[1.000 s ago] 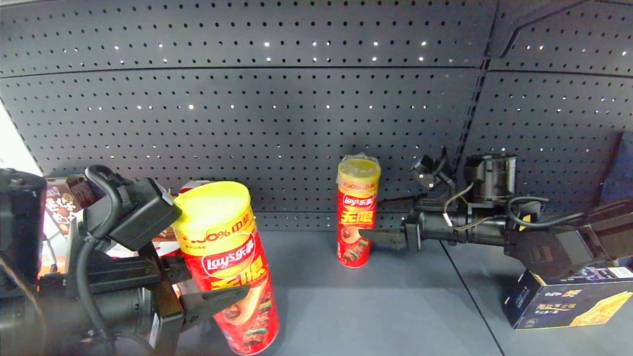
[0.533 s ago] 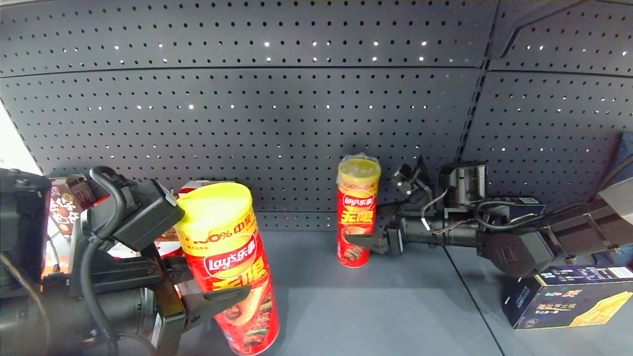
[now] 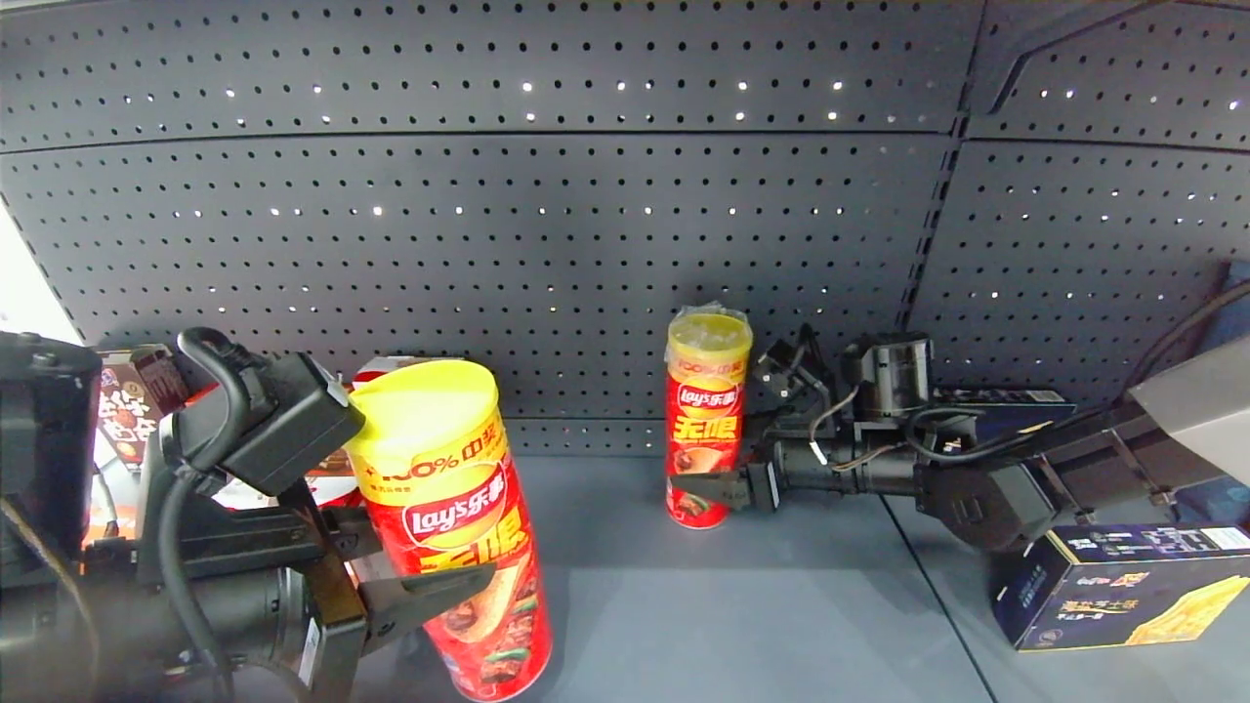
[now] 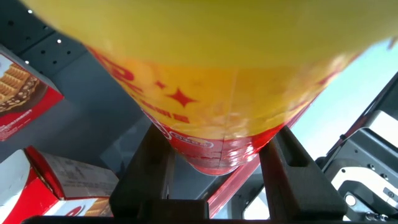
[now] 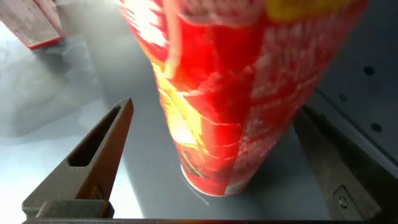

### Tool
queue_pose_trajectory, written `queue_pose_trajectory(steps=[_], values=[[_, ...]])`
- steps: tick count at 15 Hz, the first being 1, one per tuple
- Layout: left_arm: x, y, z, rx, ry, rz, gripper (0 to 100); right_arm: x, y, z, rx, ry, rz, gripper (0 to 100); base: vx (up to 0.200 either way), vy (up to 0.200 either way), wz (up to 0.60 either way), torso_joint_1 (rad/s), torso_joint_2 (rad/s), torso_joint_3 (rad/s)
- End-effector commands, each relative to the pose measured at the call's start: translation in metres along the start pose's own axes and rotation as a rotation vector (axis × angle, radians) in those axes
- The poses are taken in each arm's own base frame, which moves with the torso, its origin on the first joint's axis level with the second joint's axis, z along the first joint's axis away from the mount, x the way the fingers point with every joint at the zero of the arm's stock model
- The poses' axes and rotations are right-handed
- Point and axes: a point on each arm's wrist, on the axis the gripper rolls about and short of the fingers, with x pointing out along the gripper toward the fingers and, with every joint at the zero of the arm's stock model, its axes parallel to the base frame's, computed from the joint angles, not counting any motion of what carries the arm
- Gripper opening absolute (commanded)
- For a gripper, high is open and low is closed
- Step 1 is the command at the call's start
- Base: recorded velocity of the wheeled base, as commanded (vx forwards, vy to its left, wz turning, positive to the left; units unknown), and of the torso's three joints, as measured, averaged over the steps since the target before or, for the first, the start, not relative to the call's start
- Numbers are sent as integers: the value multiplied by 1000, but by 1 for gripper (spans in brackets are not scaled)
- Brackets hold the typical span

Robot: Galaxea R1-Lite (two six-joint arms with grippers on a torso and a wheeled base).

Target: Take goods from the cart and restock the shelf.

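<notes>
The near chip can (image 3: 451,532), red with a yellow top, is sitting in the clamp of the left gripper (image 3: 430,566) at the front left of the grey shelf (image 3: 781,605). It is leaning slightly, its top towards the robot's left. Whether its base is touching the shelf cannot be told. In the left wrist view the two dark fingers (image 4: 152,168) are pressing against both sides of the can's lower body (image 4: 217,106). The far chip can (image 3: 705,420), of the same kind, is standing upright on the shelf close to the pegboard panel (image 3: 547,244), near the middle. The right gripper (image 3: 718,480) is reaching in from the robot's right with its jaws spread, straddling the lower part of this can. In the right wrist view a gap is showing between each finger (image 5: 93,162) and the can (image 5: 230,106). Red snack boxes (image 3: 127,395) are lying at the shelf's left end behind the left arm. A dark box (image 3: 1113,586) is lying on the neighbouring shelf section at the right, well apart from both cans.
</notes>
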Motion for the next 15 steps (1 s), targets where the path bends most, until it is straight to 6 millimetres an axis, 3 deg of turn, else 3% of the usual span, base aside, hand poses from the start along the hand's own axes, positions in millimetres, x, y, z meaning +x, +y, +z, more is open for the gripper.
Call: queue_pose_trajectory(steps=[1, 4, 5, 11, 15], values=[[1, 0, 0, 1, 1, 0, 0, 4, 0, -4, 4, 9, 5, 100, 0, 0, 0, 0, 0, 0], [0, 0, 0, 0, 0, 0, 0, 11, 0, -3, -3, 2, 13, 100, 0, 0, 0, 0, 0, 0], [0, 0, 0, -1, 0, 1, 0, 14, 1, -1, -8, -2, 19, 0, 0, 0, 0, 0, 0, 0], [-1, 1, 0, -2, -1, 5, 0, 12, 11, 2, -12, -3, 34, 0, 0, 0, 0, 0, 0, 0], [-1, 1, 0, -2, -2, 8, 0, -20, 34, 4, -15, -1, 26, 0, 0, 0, 0, 0, 0, 0]])
